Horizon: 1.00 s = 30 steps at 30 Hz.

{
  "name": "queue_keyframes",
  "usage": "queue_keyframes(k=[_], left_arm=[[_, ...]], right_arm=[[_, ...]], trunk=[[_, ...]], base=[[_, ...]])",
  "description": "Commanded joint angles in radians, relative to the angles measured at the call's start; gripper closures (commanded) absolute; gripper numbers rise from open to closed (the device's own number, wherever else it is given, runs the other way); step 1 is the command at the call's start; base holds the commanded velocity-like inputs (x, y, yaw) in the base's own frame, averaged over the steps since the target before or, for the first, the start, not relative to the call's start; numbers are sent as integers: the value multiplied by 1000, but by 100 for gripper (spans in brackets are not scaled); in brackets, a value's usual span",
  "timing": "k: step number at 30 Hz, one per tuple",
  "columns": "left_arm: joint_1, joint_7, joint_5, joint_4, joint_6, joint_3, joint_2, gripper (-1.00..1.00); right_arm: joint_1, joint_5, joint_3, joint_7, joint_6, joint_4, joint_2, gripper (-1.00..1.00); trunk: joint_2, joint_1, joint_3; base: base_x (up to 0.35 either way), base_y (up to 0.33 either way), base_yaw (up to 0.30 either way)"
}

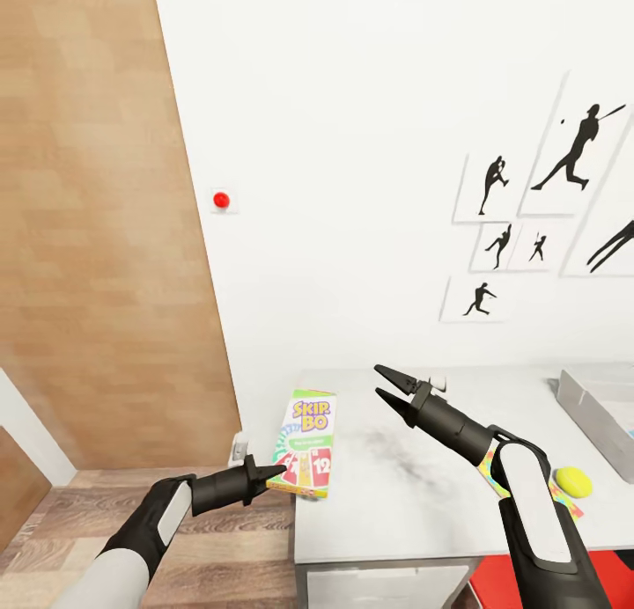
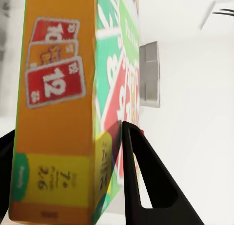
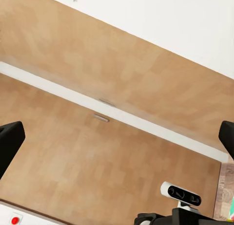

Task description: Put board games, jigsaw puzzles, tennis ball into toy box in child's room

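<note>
White wall backs our table (image 1: 414, 495); left gripper (image 1: 275, 477) clamps the board game (image 1: 305, 442), its orange side visible at the wrist; right gripper (image 1: 389, 389) gapes.

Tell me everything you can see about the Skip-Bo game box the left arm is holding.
The Skip-Bo game box is a flat printed cardboard-looking carton: white-and-green top with purple lettering outlined in yellow, red and orange card panels numbered 12, an orange side face with a yellow label. The left tool is shut on its near end, one finger on each broad face. It sits over the left edge of the white table, closed and undamaged; whether it rests on the top or is lifted is unclear.
</note>
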Motion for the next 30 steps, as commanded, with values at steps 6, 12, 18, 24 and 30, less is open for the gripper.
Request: queue_keyframes(k=[6,12,18,24,30], left_arm=[[-1,-4,-2,-1,6,5,-1,100],[-1,-6,-2,-1,6,5,2,100],[-1,-8,-2,-1,6,5,3,100],[-1,-8,-1,-1,6,5,3,100],[-1,-9,-1,-1,5,5,3,100]], right_arm=[[-1,11,-3,10,5,0,1,-100],[-1,13,-3,10,5,-1,1,-100],[-1,13,-3,10,5,0,1,-100],[-1,14,-3,10,5,-1,0,-100],[-1,14,-4,10,5,-1,0,-100]], trunk=[[-2,1,-2],[-2,1,-2],[-2,1,-2],[-2,1,-2],[-2,1,-2]], base=[[0,0,0],[-87,0,0],[-41,0,0],[-44,0,0],[-211,0,0]])
